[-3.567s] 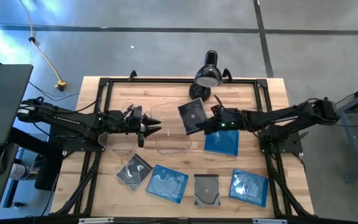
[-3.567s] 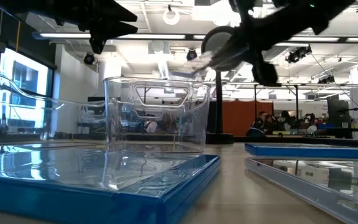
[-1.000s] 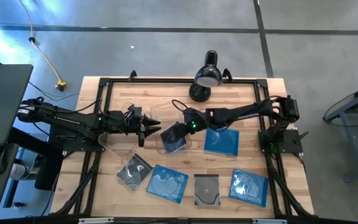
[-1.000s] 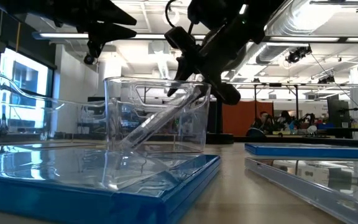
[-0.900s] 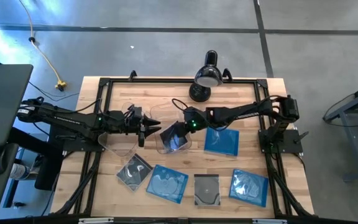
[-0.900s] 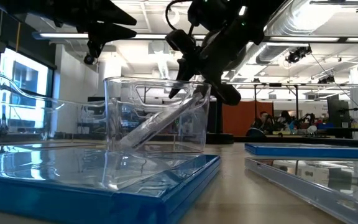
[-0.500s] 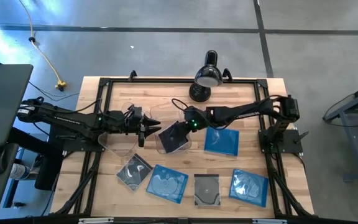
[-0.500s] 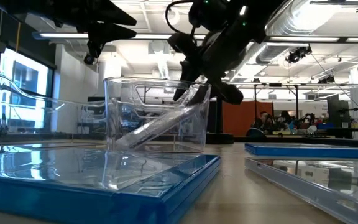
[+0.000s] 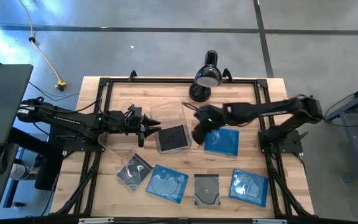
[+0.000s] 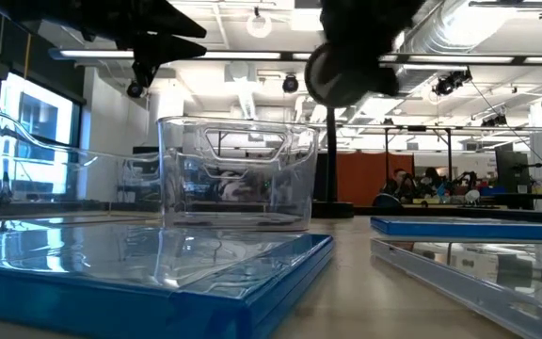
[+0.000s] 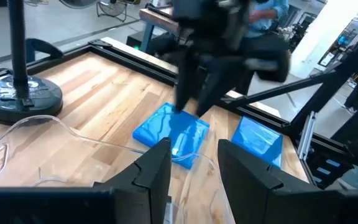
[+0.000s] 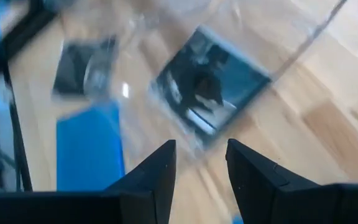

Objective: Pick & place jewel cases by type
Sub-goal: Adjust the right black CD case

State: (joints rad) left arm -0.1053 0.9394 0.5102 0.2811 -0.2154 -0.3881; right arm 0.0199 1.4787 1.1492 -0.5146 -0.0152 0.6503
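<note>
A dark jewel case (image 9: 173, 137) lies flat on the floor of a clear bin (image 9: 165, 113), also seen as the dark case (image 12: 210, 81) in the right wrist view. My right gripper (image 9: 197, 133) hangs open above the table just right of that bin, nothing between its fingers (image 12: 160, 177). A blue case (image 9: 221, 140) lies flat below it. My left gripper (image 9: 151, 129) hovers open over the gap between the two bins, fingers (image 11: 157, 168) empty. Near the front edge lie two dark cases (image 9: 133, 169), (image 9: 207, 188) and two blue ones (image 9: 166, 182), (image 9: 248, 186).
A second clear bin (image 9: 118, 138) stands under my left arm. A black desk lamp (image 9: 207, 74) stands at the far edge, its base (image 11: 20, 96) on the wood. A black frame (image 9: 104, 84) borders the table. Bare wood shows at the far right.
My right gripper has drawn back toward the table's right edge and rolled. The dark case, which leaned slanted in the bin under the gripper, has dropped and now lies flat on the bin's floor.
</note>
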